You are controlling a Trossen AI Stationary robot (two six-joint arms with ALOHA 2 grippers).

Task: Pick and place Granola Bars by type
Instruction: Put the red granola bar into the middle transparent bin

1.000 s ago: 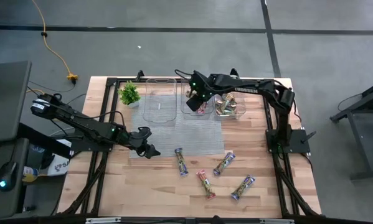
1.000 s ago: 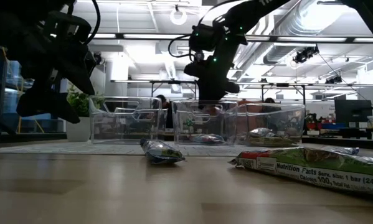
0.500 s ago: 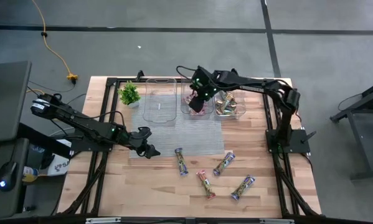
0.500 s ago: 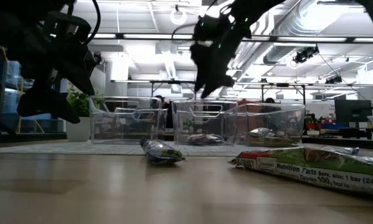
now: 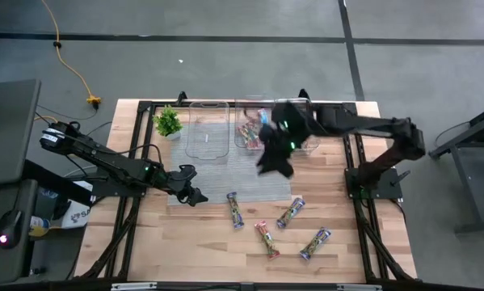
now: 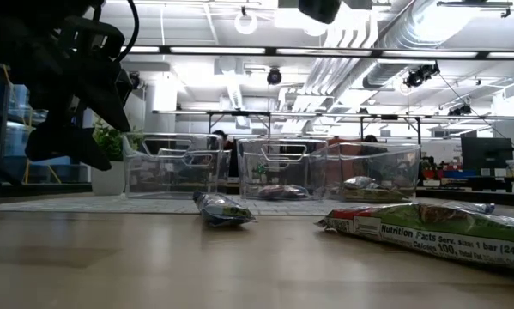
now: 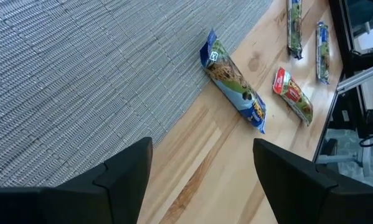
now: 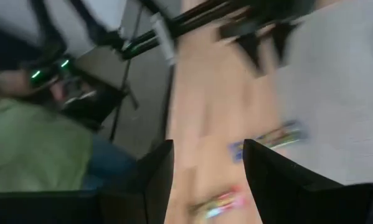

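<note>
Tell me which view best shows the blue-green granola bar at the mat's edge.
The left wrist view: the blue-green granola bar lies unobstructed, half on the woven mat. The high view shows it small; the low view shows only one end; the right wrist view blurs it.

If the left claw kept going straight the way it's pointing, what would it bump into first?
Probably the green-and-blue granola bar at the mat's edge. The open left gripper points about that way with nothing between, though depth is hard to judge.

1. Four granola bars lie flat on the wood, apart from each other: a green one (image 5: 236, 209), a red one (image 5: 267, 239) and two blue ones (image 5: 291, 212) (image 5: 315, 242).
2. More bars (image 5: 247, 132) sit inside clear tubs.
</note>
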